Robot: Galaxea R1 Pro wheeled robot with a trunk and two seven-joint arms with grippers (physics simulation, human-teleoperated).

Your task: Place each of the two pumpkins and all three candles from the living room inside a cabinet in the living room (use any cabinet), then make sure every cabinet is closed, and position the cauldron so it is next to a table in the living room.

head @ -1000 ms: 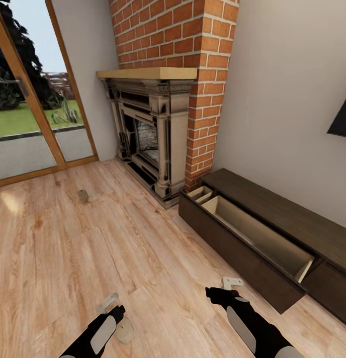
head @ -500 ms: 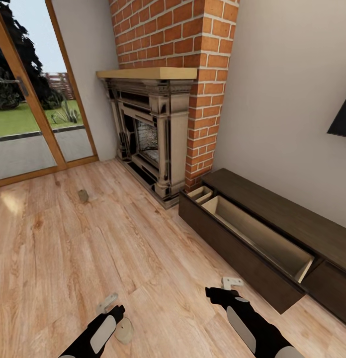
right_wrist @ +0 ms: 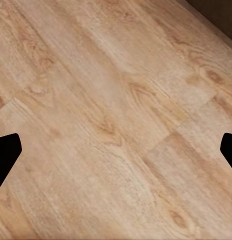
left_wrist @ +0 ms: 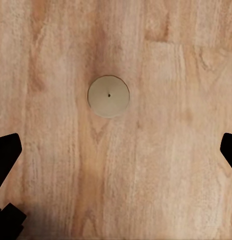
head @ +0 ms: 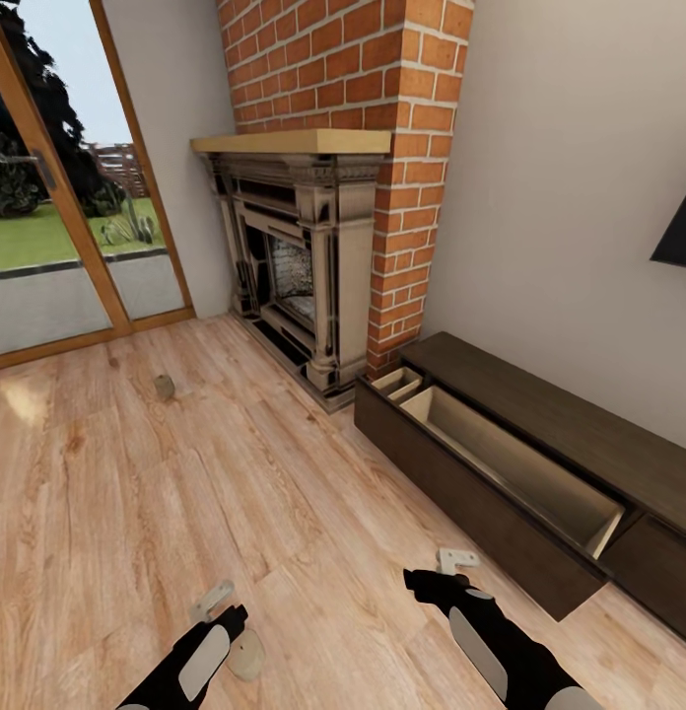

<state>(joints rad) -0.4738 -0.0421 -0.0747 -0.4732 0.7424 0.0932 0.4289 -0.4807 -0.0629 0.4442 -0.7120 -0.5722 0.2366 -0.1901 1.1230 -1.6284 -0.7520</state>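
Observation:
One candle, a squat tan cylinder, stands on the wood floor right beside my left arm; the left wrist view looks straight down on this candle. My left gripper hovers over it, open, its dark fingers spread wide and well clear of it. A second candle sits far off on the floor near the glass door. The low dark brown cabinet runs along the right wall with a long drawer pulled out and bare inside. My right gripper is open above bare floor in front of that drawer.
A brick fireplace with a wooden mantel stands left of the cabinet. A glass sliding door is at the far left. A smaller compartment at the cabinet's far end is also open. Wood floor stretches between the two arms.

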